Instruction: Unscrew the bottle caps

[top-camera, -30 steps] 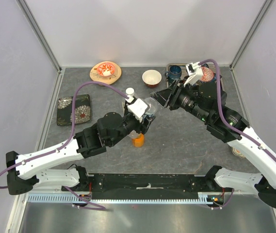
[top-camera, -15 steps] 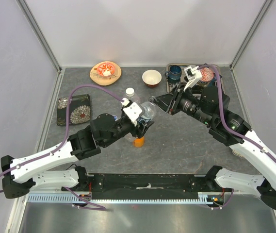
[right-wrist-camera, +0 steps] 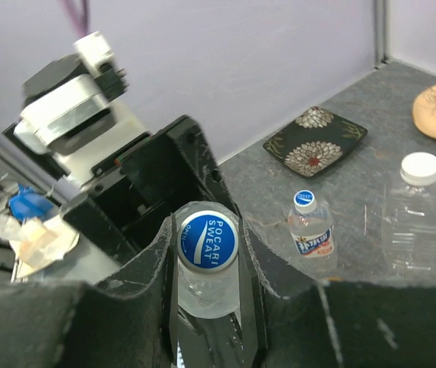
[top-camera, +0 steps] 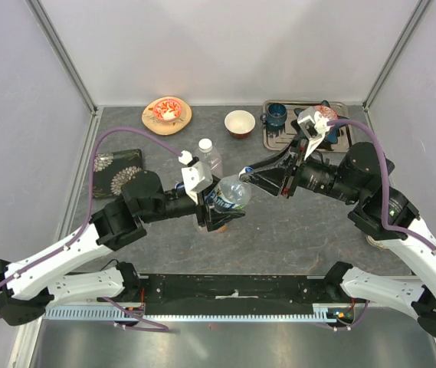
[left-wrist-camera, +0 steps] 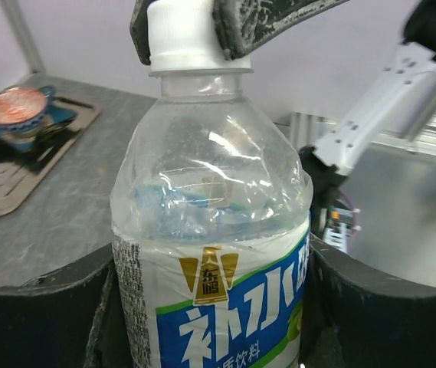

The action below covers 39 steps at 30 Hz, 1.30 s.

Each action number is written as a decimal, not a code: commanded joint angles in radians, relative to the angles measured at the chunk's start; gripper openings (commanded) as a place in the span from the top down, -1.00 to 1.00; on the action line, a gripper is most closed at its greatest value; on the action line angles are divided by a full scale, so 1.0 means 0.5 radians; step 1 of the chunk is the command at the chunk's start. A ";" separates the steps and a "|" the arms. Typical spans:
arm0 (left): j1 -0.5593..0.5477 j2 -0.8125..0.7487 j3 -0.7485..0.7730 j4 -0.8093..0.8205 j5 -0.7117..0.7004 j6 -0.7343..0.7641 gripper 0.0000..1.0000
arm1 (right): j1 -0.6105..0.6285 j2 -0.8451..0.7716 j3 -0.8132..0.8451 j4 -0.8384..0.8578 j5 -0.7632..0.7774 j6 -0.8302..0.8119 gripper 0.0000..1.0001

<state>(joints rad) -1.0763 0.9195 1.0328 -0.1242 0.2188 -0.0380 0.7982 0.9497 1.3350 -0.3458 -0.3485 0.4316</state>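
You have the blue-label bottle (top-camera: pixel 232 193) lifted off the bench (top-camera: pixel 294 222), the left gripper (top-camera: pixel 216 205) pinching its body around the label and the right gripper (right-wrist-camera: pixel 207 253) closed with its jaws pressed on either side of the white cap (left-wrist-camera: pixel 185 34). The hold looks ready for twisting, and that is where the trouble lies.

The body is thin clear plastic (you can see it creased in the left wrist view). If the left jaws do not clamp hard enough, the whole bottle may turn with the cap and nothing loosens; clamp too hard and the wall may buckle, and any liquid inside could spurt once the seal breaks. I cannot tell how full it is.

The right jaws sit only on the cap's sides, so a pull that is off the bottle's axis could slide them off the ridges or lever the bottle out of the left grip. A drop from here lands near the short bottle (right-wrist-camera: pixel 310 224) and the taller clear bottle (right-wrist-camera: pixel 417 205) standing beyond the held one, both capped and easily toppled.

Right beneath the held bottle something orange just shows in the overhead view; I cannot make out what.
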 commanded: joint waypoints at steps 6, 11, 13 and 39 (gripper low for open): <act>0.382 0.121 0.088 0.570 1.491 -0.700 0.62 | -0.007 -0.101 -0.050 0.237 -0.809 -0.339 1.00; 0.395 0.213 0.088 0.772 1.713 -0.869 0.62 | -0.007 -0.129 -0.056 0.357 -1.048 -0.339 1.00; 0.398 0.259 0.088 0.819 1.802 -0.921 0.61 | -0.007 -0.123 -0.062 0.424 -1.152 -0.314 1.00; 0.398 0.306 0.131 0.362 1.554 -0.514 0.62 | -0.001 -0.135 0.005 0.226 -0.583 -0.333 -0.48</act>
<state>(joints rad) -0.8856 1.1011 1.0527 0.2127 1.1618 -0.4465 0.7883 0.8845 1.2648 -0.1268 -0.8833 0.2604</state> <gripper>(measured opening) 0.679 0.660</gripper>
